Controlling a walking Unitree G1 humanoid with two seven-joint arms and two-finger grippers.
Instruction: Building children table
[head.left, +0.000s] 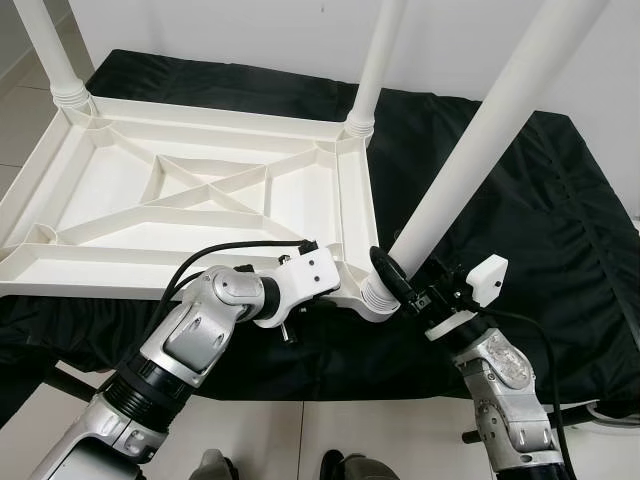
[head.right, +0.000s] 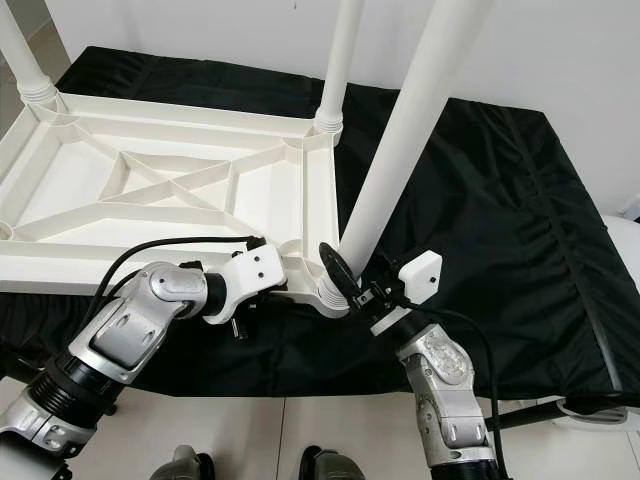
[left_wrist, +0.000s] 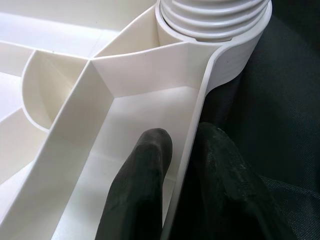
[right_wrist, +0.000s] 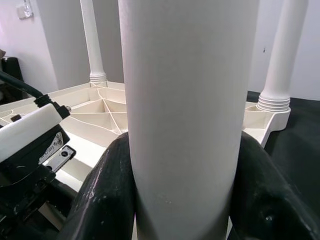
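Steadying tabletop (head.left: 200, 190) rim, left gripper (left_wrist: 182, 165) pinched on it, we clamp right gripper (right_wrist: 182, 190) round leg (head.left: 470, 170) to seat it

All three table legs (head.left: 470, 150) run off the top edge, and the tabletop (head.left: 60, 200) off the left.

White tabletop (head.left: 190, 190) upside down, legs (head.left: 480, 150) upright.

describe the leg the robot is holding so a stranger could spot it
On the black cloth lies an upturned white table top with upright legs. The held leg stands in the nearest corner socket. Alone among them, it has the right end effector clamped around it.
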